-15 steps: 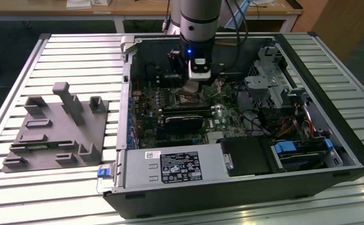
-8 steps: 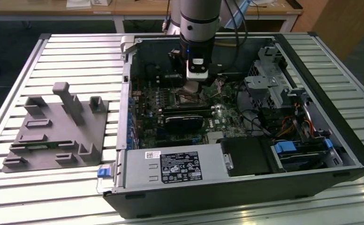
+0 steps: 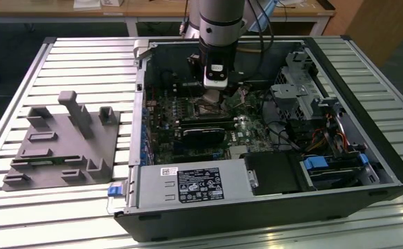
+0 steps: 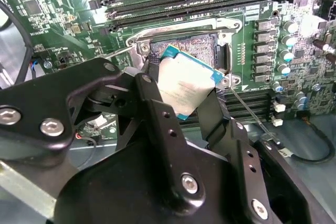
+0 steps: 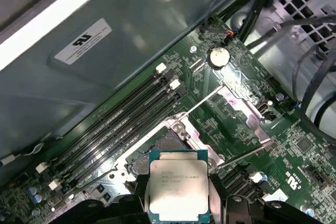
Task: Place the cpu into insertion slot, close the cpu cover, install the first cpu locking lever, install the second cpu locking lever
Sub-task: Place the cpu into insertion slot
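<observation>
Desk (image 3: 42,207), silvery slatted top. Carries: one open black computer case (image 3: 243,220); one grey fixture block (image 3: 63,155), toward the exterior view's left.

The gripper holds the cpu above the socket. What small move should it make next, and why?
Probably square the cpu to the insertion slot before lowering. The gripper is shut on it, it hangs over the open slot, not yet seated, and its edges look out of line with the slot's. The cpu cover stands open.

the cpu (image 5: 177,187) sits between the fingers (image 4: 160,119) over, seemingly not in, the insertion slot (image 5: 161,148), beside the memory slots (image 5: 121,124).
</observation>
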Controlling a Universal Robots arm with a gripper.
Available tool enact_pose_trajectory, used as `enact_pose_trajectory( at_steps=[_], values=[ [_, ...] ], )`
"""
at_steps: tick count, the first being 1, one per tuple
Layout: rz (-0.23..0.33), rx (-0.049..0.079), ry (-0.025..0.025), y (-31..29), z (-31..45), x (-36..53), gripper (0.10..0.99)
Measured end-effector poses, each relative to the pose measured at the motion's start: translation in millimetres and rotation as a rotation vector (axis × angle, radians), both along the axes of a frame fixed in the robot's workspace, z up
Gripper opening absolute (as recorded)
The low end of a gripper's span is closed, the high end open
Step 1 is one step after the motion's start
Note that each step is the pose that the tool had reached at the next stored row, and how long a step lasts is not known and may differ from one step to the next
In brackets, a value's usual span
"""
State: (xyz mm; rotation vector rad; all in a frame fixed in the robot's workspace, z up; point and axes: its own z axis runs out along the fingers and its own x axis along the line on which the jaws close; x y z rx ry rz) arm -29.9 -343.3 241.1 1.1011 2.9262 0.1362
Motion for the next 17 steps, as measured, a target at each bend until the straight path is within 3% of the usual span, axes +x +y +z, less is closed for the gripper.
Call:
enact_pose_trajectory(
  at_steps=[17],
  values=[
    [-0.150, 0.000, 0.0000, 0.0, -0.9, 0.0, 0.537]
  ],
)
